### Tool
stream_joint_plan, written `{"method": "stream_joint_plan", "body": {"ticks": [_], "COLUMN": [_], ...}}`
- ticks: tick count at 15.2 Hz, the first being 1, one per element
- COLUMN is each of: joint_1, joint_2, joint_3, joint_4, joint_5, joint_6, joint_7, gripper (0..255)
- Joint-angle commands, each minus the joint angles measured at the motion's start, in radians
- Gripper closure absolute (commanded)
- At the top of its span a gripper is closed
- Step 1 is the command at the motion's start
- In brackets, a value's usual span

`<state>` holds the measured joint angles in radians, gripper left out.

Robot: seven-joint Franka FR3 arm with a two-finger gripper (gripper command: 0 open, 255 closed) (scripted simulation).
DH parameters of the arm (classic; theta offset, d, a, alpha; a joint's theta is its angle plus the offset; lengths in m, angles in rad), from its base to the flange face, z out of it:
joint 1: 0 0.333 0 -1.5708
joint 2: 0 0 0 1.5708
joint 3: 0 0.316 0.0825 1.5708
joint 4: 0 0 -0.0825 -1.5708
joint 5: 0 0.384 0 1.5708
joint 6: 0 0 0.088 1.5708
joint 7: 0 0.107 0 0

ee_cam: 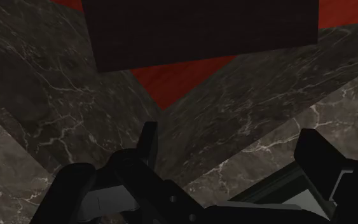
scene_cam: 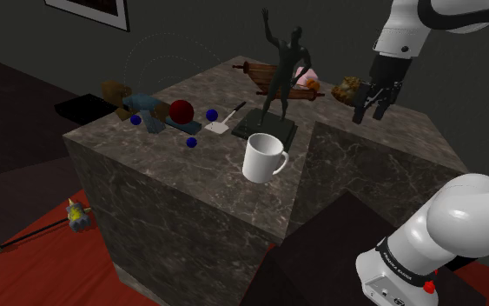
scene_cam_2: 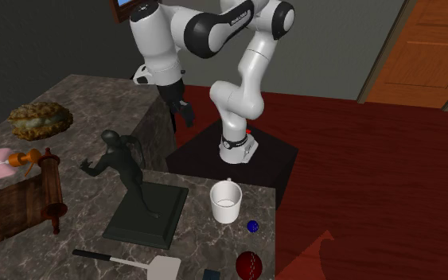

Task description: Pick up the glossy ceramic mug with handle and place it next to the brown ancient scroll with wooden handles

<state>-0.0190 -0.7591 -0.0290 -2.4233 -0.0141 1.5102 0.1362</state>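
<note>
At the shoulder view's left, on the dark marbled counter (scene_cam: 364, 148), a red ball (scene_cam: 180, 110) sits with a small blue ball (scene_cam: 210, 114) just beside it. To their right lies a spatula (scene_cam: 220, 127) with a black handle and a pale blade. Next comes the white mug (scene_cam: 262, 157), upright and mouth up near the counter's front edge, its handle turned toward the shoulder view's right. It stands just in front of the square base of a dark statue (scene_cam: 282, 69), a figure with one arm raised. The brown scroll (scene_cam_2: 19, 205) lies partly unrolled on the far side of that statue (so the statue stands between mug and scroll, and the two are well apart). Further right, a brownish shell-like thing (scene_cam: 348, 89) rests toward the back of the counter. Rightmost, the gripper (scene_cam: 371, 111) hangs above the counter near the shell-like thing, pointing down and well apart from the mug. In the wrist view its fingers (ee_cam: 149, 143) stand wide apart and clasp nothing, with bare counter between them; past the counter's edge lie red floor (ee_cam: 171, 83) and the dark stand (ee_cam: 203, 32)
</note>
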Motion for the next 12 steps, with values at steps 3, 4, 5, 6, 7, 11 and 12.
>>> {"method": "stream_joint_plan", "body": {"ticks": [3,4,5,6,7,11,12], "joint_1": [0.017,0.026,0.035,0.043,0.051,0.082,0.089], "joint_2": [0.015,0.025,0.036,0.048,0.062,0.127,0.146], "joint_3": [0.037,0.055,0.073,0.092,0.110,0.183,0.201], "joint_4": [-0.009,-0.012,-0.013,-0.014,-0.013,0.002,0.009], "joint_5": [0.039,0.058,0.076,0.094,0.111,0.173,0.186], "joint_6": [0.034,0.052,0.071,0.090,0.109,0.188,0.208], "joint_7": [0.046,0.069,0.091,0.113,0.135,0.221,0.242], "gripper": [0,0,0,0,0,0,0]}}
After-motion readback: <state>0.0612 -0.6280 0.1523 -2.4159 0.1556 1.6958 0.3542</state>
